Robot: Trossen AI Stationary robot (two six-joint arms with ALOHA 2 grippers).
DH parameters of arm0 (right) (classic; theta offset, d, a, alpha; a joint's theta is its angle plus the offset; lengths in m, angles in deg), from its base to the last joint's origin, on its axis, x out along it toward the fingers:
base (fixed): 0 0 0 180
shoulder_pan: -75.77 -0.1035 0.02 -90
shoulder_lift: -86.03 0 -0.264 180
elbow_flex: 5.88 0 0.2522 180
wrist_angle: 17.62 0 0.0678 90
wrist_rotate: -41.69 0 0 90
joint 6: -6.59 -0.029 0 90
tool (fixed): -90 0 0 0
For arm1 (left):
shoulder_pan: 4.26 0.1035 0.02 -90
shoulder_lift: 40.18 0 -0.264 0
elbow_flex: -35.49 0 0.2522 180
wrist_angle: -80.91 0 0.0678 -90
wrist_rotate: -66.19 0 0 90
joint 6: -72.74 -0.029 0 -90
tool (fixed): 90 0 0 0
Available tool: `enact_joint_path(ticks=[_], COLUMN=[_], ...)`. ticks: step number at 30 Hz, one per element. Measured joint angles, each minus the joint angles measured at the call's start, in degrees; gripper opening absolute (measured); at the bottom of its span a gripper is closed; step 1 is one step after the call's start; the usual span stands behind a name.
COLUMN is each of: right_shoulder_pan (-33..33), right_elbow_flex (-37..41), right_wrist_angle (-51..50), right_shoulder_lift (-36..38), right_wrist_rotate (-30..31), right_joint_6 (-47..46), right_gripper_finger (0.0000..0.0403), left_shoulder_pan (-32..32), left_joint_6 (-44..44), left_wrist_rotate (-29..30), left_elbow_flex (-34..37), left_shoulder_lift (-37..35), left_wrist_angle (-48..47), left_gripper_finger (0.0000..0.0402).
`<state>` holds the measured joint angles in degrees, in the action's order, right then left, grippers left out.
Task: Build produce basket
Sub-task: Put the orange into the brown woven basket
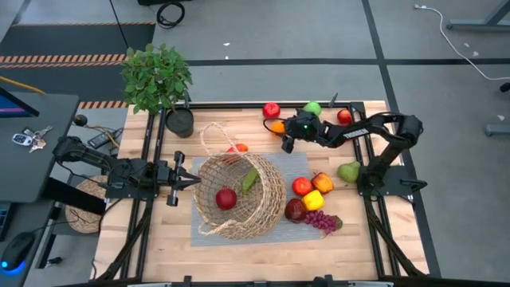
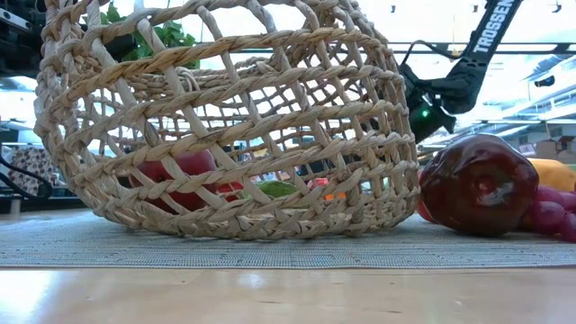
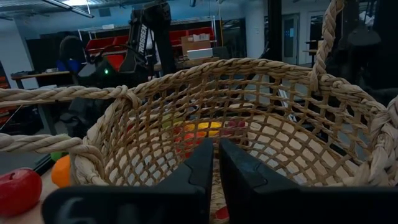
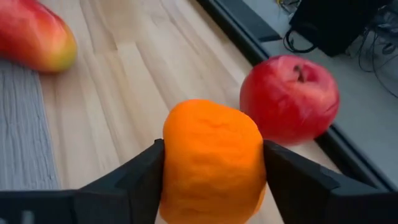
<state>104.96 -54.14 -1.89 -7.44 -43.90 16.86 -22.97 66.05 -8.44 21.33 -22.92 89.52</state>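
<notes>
The tan wicker basket (image 1: pixel 239 195) lies tipped on a grey mat (image 1: pixel 296 163), its opening toward the table's left. A red apple (image 1: pixel 226 198) and a green piece (image 1: pixel 250 179) lie inside it. My left gripper (image 1: pixel 194 182) is shut at the basket's left rim and looks into the basket (image 3: pixel 261 124). My right gripper (image 1: pixel 283 137) is at the far side, shut on an orange (image 4: pixel 211 155) next to a red apple (image 4: pixel 289 96). More produce lies to the right of the basket: a pear (image 1: pixel 348 171), a yellow piece (image 1: pixel 313 199), a dark red apple (image 2: pixel 477 184) and grapes (image 1: pixel 322 221). My left gripper meets the basket at its rim (image 3: pixel 93 158) on the side toward the table's left, coming in level from the left. Its own fingers (image 3: pixel 202 165) hide the place of contact. The basket stays tipped, its lower wall (image 2: pixel 243 220) on the mat. My right gripper pinches the orange's two opposite sides (image 4: pixel 171 162) between its two fingers. The fingers slant down from the table's right. Whether the orange rests on the wood or hangs clear, I cannot tell.
A potted plant (image 1: pixel 157 80) stands at the far left corner. A flat woven disc (image 1: pixel 84 203) lies off the table's left edge. A green apple (image 1: pixel 312 107) and a red apple (image 1: pixel 343 116) lie at the far edge, and a red-yellow fruit (image 1: pixel 237 148) lies behind the basket.
</notes>
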Motion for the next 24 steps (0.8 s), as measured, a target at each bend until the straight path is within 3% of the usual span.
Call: enact_joint_path(ticks=[4, 8, 14, 17, 24], right_shoulder_pan=[0.0, 0.0, 0.0, 0.0, 3.7], right_elbow_flex=[0.0, 0.0, 0.0, 0.0, 0.0], right_wrist_angle=[-0.6, -1.2, -8.6, -8.6, 0.4], right_shoulder_lift=[2.5, 5.1, 10.1, 12.3, 5.1], right_wrist_rotate=[0.0, -0.5, -5.9, -4.4, -0.3], right_joint_6=[0.0, 0.0, -0.1, -0.2, -2.9], right_gripper_finger=[0.0248, 0.0292, 0.035, 0.0364, 0.0372], left_shoulder_pan=[0.0, 0.0, 0.0, 0.0, 0.0], left_joint_6=[0.0, 0.0, 0.0, 0.0, 0.0], left_wrist_rotate=[0.0, 0.0, 0.0, 0.0, 0.0], left_elbow_flex=[0.0, 0.0, 0.0, 0.0, 0.0], left_shoulder_lift=[0.0, 0.0, 0.0, 0.0, 0.0], left_wrist_angle=[0.0, 0.0, 0.0, 0.0, 0.0], left_gripper_finger=[0.0031, 0.0028, 0.0035, 0.0035, 0.0028])
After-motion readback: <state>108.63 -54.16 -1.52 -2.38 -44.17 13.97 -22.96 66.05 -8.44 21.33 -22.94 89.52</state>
